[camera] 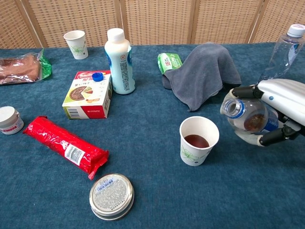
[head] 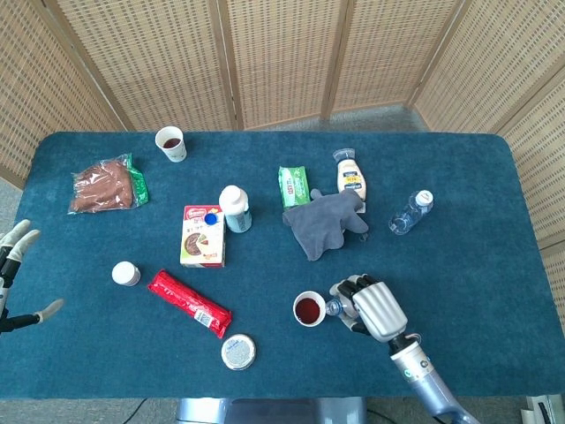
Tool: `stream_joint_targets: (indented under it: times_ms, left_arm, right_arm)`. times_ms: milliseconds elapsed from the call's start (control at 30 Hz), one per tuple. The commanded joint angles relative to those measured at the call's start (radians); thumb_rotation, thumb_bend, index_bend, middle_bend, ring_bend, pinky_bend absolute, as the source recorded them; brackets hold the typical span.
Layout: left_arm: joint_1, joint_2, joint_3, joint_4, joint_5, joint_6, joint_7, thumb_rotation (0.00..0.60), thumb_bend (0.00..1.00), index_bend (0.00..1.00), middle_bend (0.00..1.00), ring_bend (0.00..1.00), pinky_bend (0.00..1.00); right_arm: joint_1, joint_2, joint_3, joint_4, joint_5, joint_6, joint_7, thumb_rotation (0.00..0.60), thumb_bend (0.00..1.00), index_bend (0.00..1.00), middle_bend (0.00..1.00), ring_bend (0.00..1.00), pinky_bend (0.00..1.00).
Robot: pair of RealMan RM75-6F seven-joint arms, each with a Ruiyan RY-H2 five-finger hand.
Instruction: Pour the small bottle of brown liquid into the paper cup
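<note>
The small bottle [camera: 249, 117] of brown liquid tilts, open mouth just beside the rim of the paper cup [camera: 198, 140] near the table's front edge, fingers of the right hand [camera: 274, 112] wrapped around it, while the left hand [head: 12, 276] hovers with fingers spread off the table's left edge.

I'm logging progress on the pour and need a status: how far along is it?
Done: the uncapped small clear bottle is gripped in the right hand, and the white paper cup already contains brown liquid. In hand: the bottle is tilted, mouth toward the cup, beside its rim; no stream is visible. Left: brown liquid remains in the bottle to pour. The left hand is idle at the table edge.
</note>
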State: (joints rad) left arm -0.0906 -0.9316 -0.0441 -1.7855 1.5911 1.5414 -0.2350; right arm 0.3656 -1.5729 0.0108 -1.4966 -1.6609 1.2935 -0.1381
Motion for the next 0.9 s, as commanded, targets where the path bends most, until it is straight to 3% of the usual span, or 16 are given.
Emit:
stream_joint_targets:
  times_ms: [33, 300, 900]
  left_arm:
    - [-0.001, 0.0, 0.001, 0.001, 0.001, 0.0, -0.001, 0.6, 0.19, 0.0, 0.0, 0.0, 0.0]
    - [0.0, 0.002, 0.0, 0.004, -0.002, 0.003, -0.009, 0.6, 0.19, 0.0, 0.0, 0.0, 0.0]
    - [-0.002, 0.0, 0.003, 0.003, 0.0, 0.001, 0.001, 0.6, 0.19, 0.0, 0.0, 0.0, 0.0]
  right_arm:
    - [0.004, -0.005, 0.007, -0.024, 0.019, -0.016, -0.067, 0.6, 0.78, 0.43, 0.71, 0.37, 0.76]
    - [0.012, -0.026, 0.02, -0.047, 0.043, -0.034, -0.18, 0.6, 0.79, 0.43, 0.71, 0.37, 0.76]
    - [0.038, -0.055, 0.03, -0.042, 0.043, -0.047, -0.304, 0.6, 0.79, 0.43, 0.72, 0.37, 0.76]
